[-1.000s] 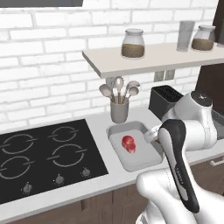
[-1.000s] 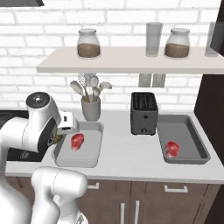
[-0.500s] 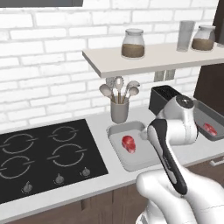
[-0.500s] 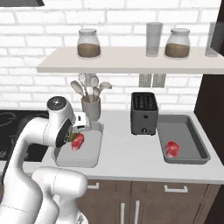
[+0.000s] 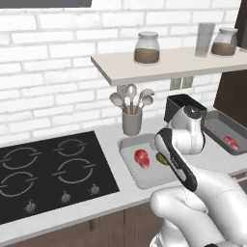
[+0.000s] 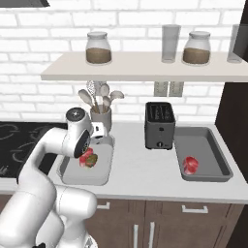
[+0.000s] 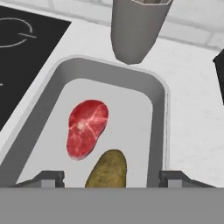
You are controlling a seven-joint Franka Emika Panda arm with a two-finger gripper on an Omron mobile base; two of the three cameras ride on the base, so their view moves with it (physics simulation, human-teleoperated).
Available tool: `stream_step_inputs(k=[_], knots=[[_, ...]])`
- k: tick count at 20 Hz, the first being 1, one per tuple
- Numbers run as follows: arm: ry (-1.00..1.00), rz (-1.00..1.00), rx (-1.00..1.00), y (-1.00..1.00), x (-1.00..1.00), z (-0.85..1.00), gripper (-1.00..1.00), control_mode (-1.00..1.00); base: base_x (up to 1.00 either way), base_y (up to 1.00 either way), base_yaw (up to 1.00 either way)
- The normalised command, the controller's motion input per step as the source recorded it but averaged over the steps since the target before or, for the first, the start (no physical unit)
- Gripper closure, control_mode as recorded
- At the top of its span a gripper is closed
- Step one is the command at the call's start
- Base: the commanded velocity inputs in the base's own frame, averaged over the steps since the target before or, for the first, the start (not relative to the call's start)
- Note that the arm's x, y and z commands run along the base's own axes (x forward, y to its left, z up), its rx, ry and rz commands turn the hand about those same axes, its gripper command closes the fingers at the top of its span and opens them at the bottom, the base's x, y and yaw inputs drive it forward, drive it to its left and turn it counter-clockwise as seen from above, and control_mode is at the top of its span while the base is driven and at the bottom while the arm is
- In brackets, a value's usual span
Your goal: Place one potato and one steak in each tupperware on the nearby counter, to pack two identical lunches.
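1. Gripper (image 7: 111,178) stands released over the light tray (image 7: 158,105); I see its tips apart either side of the potato (image 7: 107,169), nothing grasped.
2. Light tray on the surface (image 6: 140,169) holds steak (image 7: 86,127), the potato still falling in; I judge it not yet packed.
3. Dark tray (image 6: 213,152) holds one steak (image 6: 191,164); its potato remains.

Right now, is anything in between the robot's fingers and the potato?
No. In the hand view the gripper is open right above the potato, which is still falling into the light grey tupperware beside the steak.
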Motion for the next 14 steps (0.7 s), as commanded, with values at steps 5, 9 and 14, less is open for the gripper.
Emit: stream_step_inputs(k=[5, 9, 14], knots=[[0.00, 0.16, 0.04, 0.00, 0.00, 0.16, -1.00, -1.00, 0.00, 0.00, 0.00], [0.09, 0.11, 0.00, 0.09, -0.36, 0.35, -1.00, -1.00, 0.00, 0.00, 0.00], [0.15, -0.04, 0.00, 0.07, -0.98, 0.04, -1.00, -1.00, 0.00, 0.00, 0.00]])
